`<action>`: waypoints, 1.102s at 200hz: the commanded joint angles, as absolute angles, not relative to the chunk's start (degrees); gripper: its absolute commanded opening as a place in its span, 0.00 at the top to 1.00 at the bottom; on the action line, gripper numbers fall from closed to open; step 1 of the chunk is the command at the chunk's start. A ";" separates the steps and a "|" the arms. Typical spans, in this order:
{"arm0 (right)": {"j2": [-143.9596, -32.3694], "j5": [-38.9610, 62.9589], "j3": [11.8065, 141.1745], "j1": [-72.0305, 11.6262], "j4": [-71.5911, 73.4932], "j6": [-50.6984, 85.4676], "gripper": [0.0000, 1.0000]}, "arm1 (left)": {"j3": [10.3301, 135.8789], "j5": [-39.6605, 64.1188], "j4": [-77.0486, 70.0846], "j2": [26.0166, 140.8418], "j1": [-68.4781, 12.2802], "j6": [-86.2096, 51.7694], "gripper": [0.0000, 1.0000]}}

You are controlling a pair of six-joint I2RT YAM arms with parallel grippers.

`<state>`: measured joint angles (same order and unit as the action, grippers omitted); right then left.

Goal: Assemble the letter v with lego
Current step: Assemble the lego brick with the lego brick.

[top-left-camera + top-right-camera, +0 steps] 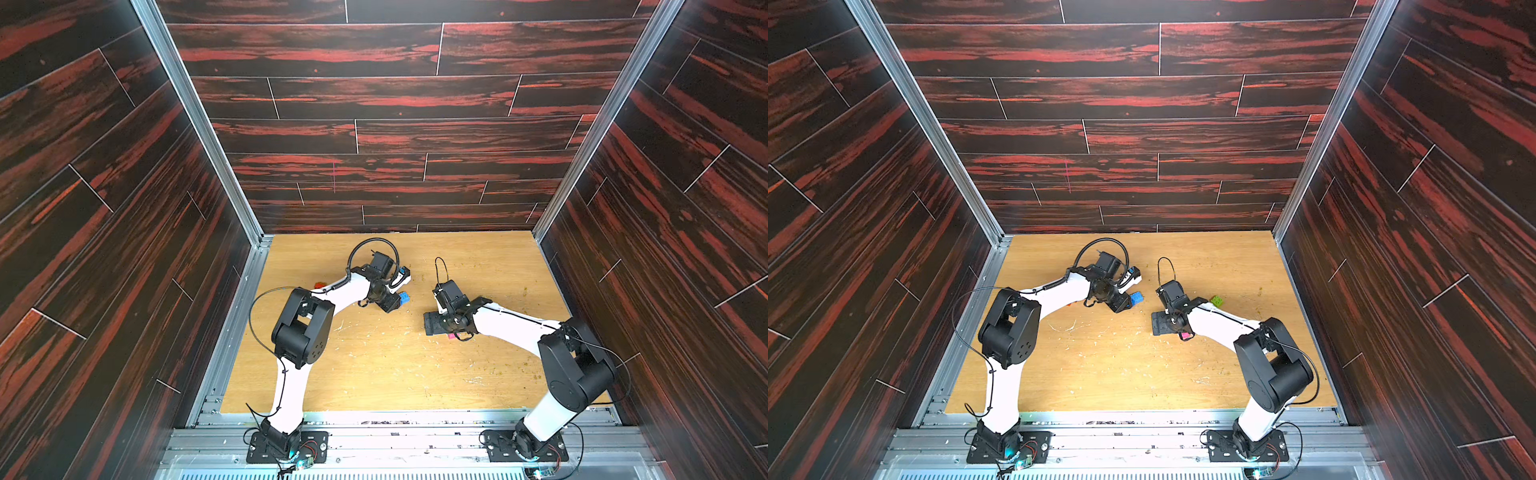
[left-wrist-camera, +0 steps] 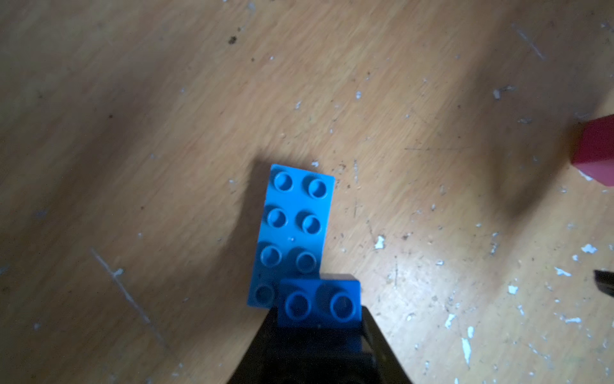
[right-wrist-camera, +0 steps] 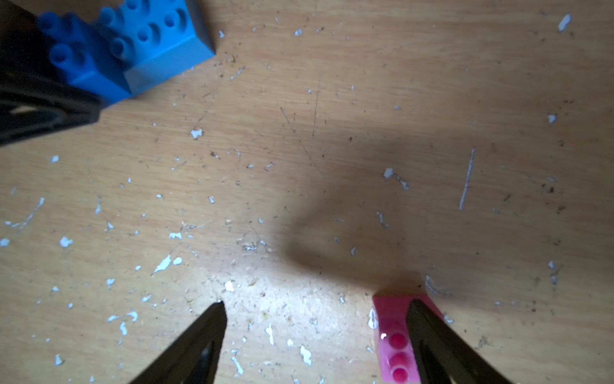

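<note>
Early days on this V, I'd say. The only real start is two bricks together near the middle of the desk point(image 1: 374, 374). The left jaws are clamped on a dark blue brick point(image 2: 319, 299), which overlaps an end corner of the long light blue brick point(image 2: 295, 219) lying flat, studs up. Can't tell if it's clicked on or just resting there. That's one joint at best — both strokes of the letter are left to build.

The right jaws are spread wide and holding nothing, low over the desk. A pink brick point(image 3: 390, 319) sits partly under one of them, not between them, so pink isn't picked up yet.

Spares are scattered. There's a green brick point(image 1: 1216, 300) just past the right forearm, and a red brick point(image 2: 596, 149) well apart from the blue pair. Any others are likely hidden behind the arms.

Not much stands in the way — the desk between the two sets of jaws only has white flecks and scratches on it. The arms are near each other though, so bringing pink over could get tight.
</note>
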<state>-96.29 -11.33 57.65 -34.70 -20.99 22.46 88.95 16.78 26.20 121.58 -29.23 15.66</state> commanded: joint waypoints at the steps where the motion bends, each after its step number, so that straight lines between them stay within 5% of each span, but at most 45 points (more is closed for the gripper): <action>1: -94.51 -11.96 56.95 -35.06 -21.80 22.62 0.12 | 87.55 16.59 32.43 123.84 -30.23 15.73 0.75; 220: -96.50 -12.77 57.12 -35.05 -21.30 23.20 0.12 | 89.47 11.59 27.21 116.93 -28.88 23.11 0.72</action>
<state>-95.68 -12.62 57.47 -34.72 -20.97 22.52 90.00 12.08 26.13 119.13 -29.52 21.89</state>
